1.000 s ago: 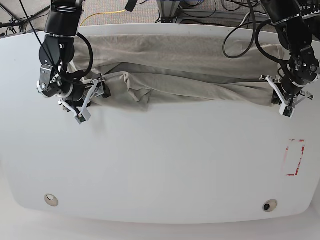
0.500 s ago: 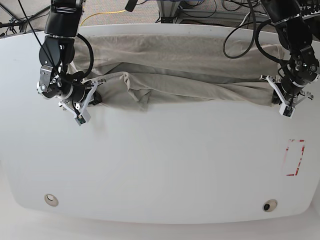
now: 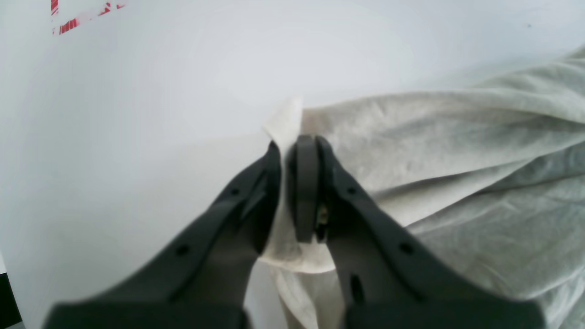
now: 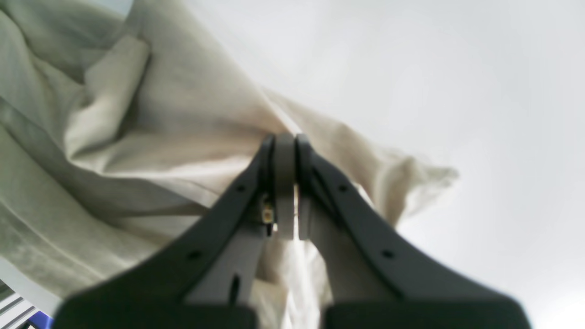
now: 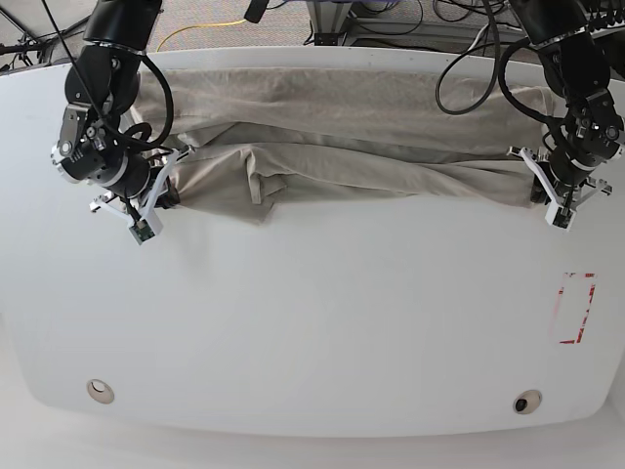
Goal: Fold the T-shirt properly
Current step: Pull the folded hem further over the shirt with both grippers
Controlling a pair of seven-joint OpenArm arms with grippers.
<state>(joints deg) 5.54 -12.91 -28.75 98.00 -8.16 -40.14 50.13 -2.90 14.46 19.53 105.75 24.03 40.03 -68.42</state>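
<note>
Clamping down is the new event: the right gripper (image 4: 285,139), which stood with jaws apart a second ago just beside the shirt's edge, now has them pinched together on a fold of the T-shirt (image 5: 342,147). In the base view that gripper (image 5: 168,200) has also risen a little compared with the earlier frames, and the bunched front hem has gone with it. Its wrist view shows fabric fanning out on both sides of the tips, with a loose corner hanging past them.

The left gripper (image 3: 295,146) is unchanged: jaws closed on a thin edge of fabric, a small tab of cloth poking up between the tips. In the base view it (image 5: 547,200) sits at the shirt's other end, same spot as before.

Judgement: both ends of the near edge are now held, so the grasp step looks done and the arms are set up to tension or lift that edge for a fold. Wrinkles in the middle are not yet flattened.

The T-shirt lies as a long rumpled band across the far side of the white table (image 5: 312,322), near half bare. Red tape marking (image 5: 576,308) sits well apart from the cloth.
</note>
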